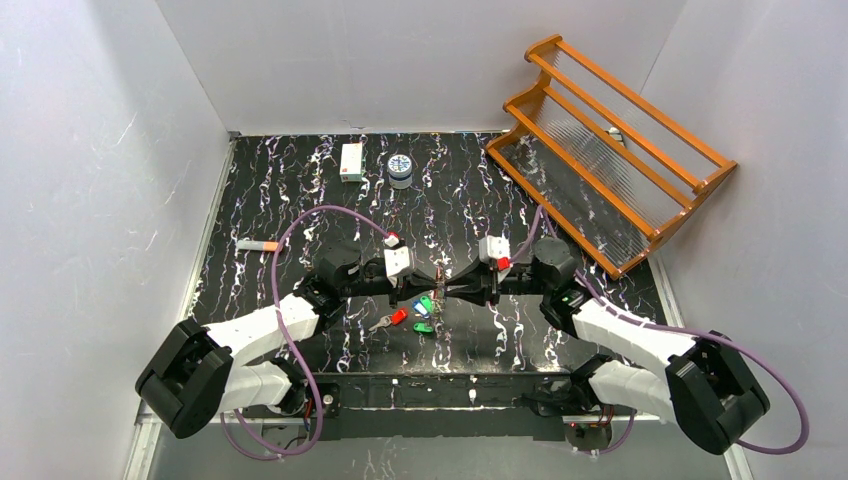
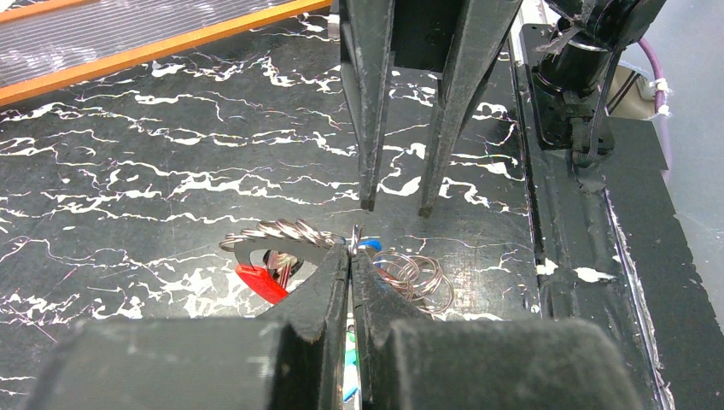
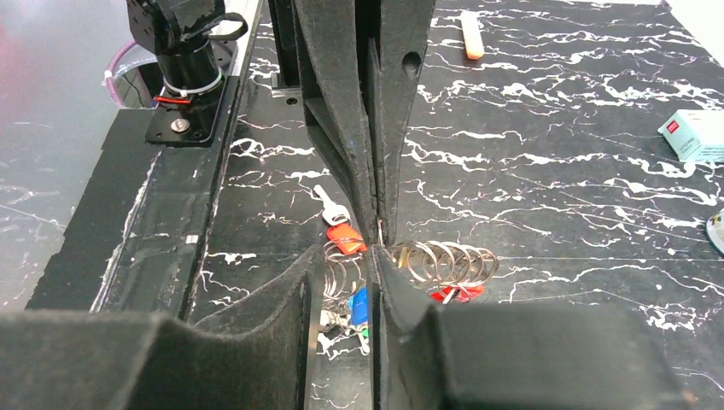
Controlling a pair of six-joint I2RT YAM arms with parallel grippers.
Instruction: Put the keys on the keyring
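Black marbled table, white walls (keys central)

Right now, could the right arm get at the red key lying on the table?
Probably, though it's tight. The red key lies bare on the table just past the open right gripper, but the left gripper, shut on the ring, hangs close beside it.
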